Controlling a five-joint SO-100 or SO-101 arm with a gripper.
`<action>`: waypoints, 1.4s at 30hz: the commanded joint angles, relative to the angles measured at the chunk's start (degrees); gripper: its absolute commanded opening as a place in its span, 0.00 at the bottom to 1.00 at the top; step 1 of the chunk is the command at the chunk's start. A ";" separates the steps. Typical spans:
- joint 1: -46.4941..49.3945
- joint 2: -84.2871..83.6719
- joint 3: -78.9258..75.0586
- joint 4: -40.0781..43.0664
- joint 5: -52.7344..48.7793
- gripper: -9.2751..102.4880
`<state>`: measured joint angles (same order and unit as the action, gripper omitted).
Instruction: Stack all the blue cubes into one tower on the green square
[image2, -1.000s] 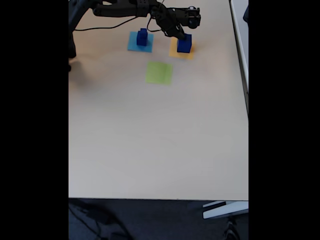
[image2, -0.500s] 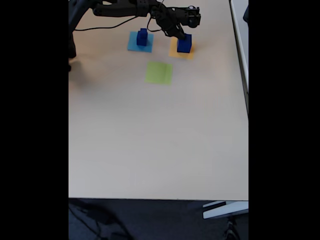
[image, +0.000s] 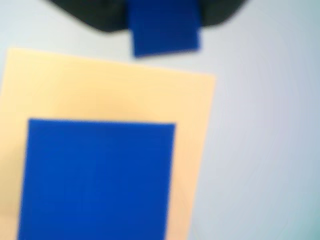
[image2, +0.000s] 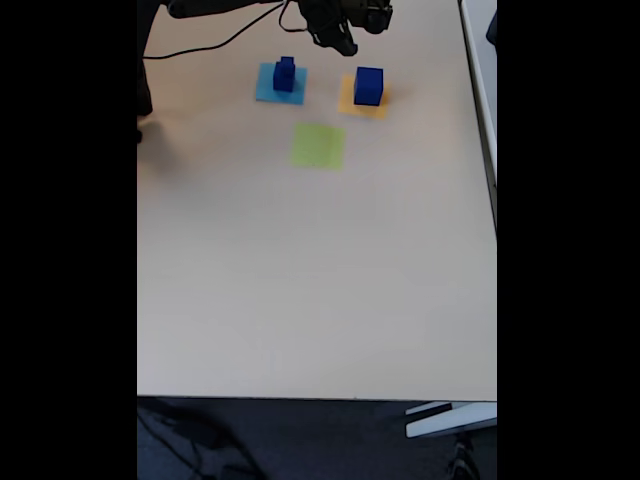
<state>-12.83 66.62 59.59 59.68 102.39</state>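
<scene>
Lifted my hand (image2: 345, 40) off the orange square (image2: 350, 103); it's clamped on 1 small blue cube (image: 164, 27), big cube (image2: 368, 86) left behind. Next: carry it to the green square (image2: 319, 146).

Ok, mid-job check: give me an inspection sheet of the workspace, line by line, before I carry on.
Surface: pale beige table, mostly bare.
Job's things: green square carries no cube. A large blue cube sits on the orange-yellow square. A blue stack stands on the light-blue square. In the wrist view a small blue cube sits at the pincer, above the large one.
Clutter: nothing seen.
Grippers: pincer raised behind the orange-yellow square; the small cube shows between its dark parts, grip blurred.
Cables: a black cable runs across the table's far edge.
Surroundings: dark floor in front; a white table edge at right.
</scene>
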 joint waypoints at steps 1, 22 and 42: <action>-2.46 6.94 0.53 1.76 5.10 0.09; -5.10 18.37 19.42 -0.62 4.57 0.09; -4.04 29.00 37.18 -5.63 0.44 0.10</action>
<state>-17.05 90.70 96.77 55.28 103.36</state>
